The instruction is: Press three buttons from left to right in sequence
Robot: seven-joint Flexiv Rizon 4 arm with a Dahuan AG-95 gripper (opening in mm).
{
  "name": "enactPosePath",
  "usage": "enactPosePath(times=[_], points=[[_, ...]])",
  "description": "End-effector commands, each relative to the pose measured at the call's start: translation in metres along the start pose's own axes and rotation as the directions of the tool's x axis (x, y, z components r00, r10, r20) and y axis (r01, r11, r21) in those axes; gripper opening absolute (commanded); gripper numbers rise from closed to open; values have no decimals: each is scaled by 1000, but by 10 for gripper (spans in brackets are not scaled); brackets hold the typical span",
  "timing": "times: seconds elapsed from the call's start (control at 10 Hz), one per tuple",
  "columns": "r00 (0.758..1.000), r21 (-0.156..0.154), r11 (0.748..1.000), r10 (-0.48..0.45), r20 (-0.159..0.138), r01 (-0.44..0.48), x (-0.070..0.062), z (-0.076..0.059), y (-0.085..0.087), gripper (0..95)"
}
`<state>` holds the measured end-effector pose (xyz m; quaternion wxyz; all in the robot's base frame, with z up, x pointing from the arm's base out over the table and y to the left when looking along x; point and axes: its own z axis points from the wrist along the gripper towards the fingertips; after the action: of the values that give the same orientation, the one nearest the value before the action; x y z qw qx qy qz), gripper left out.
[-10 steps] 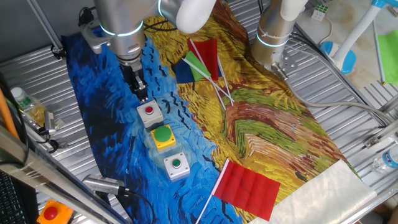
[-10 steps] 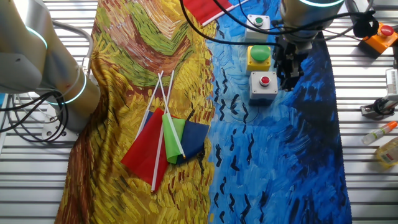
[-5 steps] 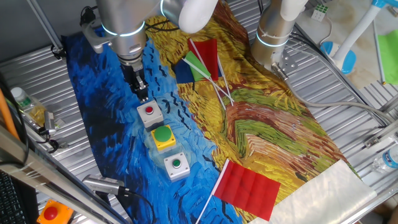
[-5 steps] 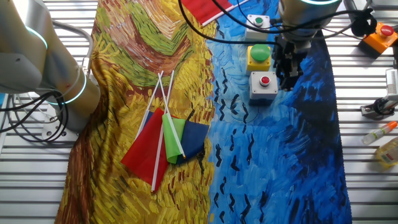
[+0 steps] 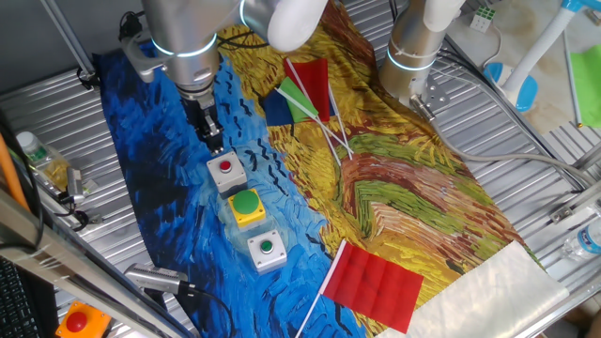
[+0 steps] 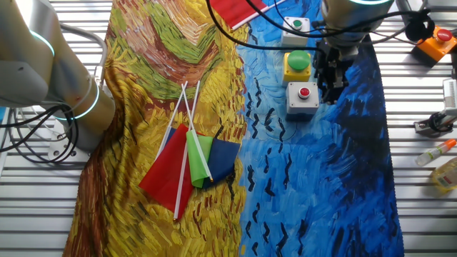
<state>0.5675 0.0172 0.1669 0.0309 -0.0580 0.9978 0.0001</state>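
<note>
Three button boxes sat in a straight row on the blue part of a painted cloth [image 5: 394, 188] that covered the slatted metal desk [image 5: 56, 103]. In order along the row: the grey box with the small red button [image 5: 225, 170], the yellow box with the large green button [image 5: 247, 207], and the grey box with the small green button [image 5: 267, 251]. The boxes lay close to one another, with narrow gaps between them.

The gripper [image 5: 214, 143] hung from the arm at the red-button end of the row, its tip just beside that box on the outer side. In the other fixed view the gripper [image 6: 332, 89] also stood beside the red-button box [image 6: 303, 98], level with its side, not over the button. It touched neither the box nor the cloth. State of the jaws: could not tell, as no view showed the fingertips clearly.

A bundle of small flags [image 6: 189, 160], red, green and dark blue on white sticks, lay on the yellow part of the cloth, well apart from the boxes. A single red flag [image 5: 374, 282] lay near the small-green-button end of the row. An orange box with a red button [image 5: 77, 321] sat off the cloth at a corner of the desk.
</note>
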Motion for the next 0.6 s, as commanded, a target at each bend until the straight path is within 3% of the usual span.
enactPosePath(times=[0.1,0.6], points=[[1000,0,1000,3,-3,-3,0,0,0,570],[1000,-5,1000,14,-22,-14,-1,4,-1,570]])
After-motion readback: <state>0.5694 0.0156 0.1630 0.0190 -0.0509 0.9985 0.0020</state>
